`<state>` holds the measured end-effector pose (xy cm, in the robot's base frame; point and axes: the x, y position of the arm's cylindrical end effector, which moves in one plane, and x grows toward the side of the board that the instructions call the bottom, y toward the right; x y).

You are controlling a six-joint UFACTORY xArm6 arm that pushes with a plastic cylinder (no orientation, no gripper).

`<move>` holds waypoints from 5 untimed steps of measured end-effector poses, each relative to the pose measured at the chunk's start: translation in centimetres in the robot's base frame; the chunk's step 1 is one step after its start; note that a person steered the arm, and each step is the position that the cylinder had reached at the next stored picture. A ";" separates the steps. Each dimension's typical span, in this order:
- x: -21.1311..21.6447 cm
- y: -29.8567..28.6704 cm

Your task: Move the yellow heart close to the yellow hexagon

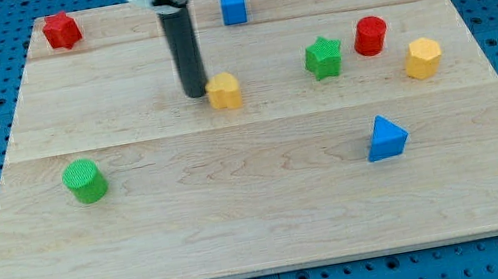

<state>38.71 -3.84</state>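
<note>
The yellow heart lies near the middle of the wooden board, a little toward the view's top. My tip stands right at the heart's left side, touching it or nearly so. The yellow hexagon sits far to the view's right, at about the same height in the view. The green star and the red cylinder lie between the heart and the hexagon, slightly toward the view's top.
A blue cube and a red star sit near the top edge. A green cylinder lies at the left. A blue triangle lies at the lower right. The wooden board rests on a blue pegboard.
</note>
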 end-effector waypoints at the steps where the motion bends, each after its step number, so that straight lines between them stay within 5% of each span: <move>1: 1.9 3.2; 5: 4.2 10.8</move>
<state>42.90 7.00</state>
